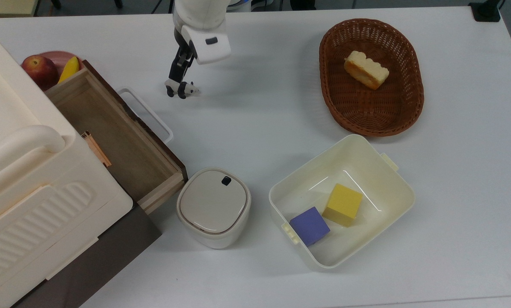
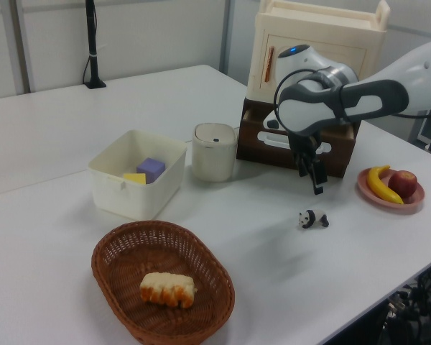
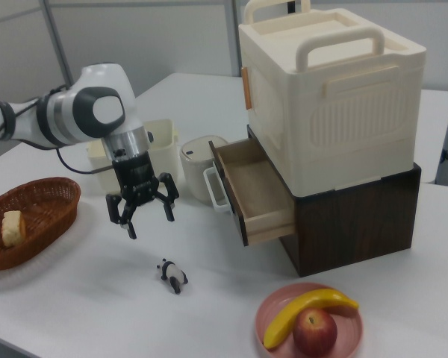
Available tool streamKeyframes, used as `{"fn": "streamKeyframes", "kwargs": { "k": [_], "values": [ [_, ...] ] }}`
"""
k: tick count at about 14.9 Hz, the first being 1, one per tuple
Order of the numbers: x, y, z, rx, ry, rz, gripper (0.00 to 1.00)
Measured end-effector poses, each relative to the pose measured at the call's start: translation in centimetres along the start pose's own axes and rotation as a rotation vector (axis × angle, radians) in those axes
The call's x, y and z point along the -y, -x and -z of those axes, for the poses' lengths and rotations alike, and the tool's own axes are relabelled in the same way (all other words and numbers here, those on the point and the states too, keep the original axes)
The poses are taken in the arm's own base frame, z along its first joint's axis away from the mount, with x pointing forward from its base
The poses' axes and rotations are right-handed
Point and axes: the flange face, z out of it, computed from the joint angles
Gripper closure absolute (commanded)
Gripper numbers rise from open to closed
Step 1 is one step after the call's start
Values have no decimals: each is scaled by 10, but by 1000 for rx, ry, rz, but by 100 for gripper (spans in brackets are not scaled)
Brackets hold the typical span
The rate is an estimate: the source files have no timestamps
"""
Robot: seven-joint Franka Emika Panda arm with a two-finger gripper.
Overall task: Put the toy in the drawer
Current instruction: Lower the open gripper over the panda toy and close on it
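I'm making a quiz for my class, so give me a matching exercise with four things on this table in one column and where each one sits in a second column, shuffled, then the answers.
Column one:
1. panda toy
2. purple cube
3. bread piece
4. apple

Column two:
A. in the wicker basket
B. on the pink plate beside a banana
C. on the bare tabletop, below the open end effector
D. in the cream bin beside a yellow cube

Pairs: 1-C, 2-D, 3-A, 4-B
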Motion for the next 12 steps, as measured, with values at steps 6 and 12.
{"fn": "streamKeyframes", "kwargs": {
  "k": [6,12],
  "values": [
    [-20,-18,-52,74,-6,61,0],
    [-22,-35,-78,118,-24,100,0]
  ]
}}
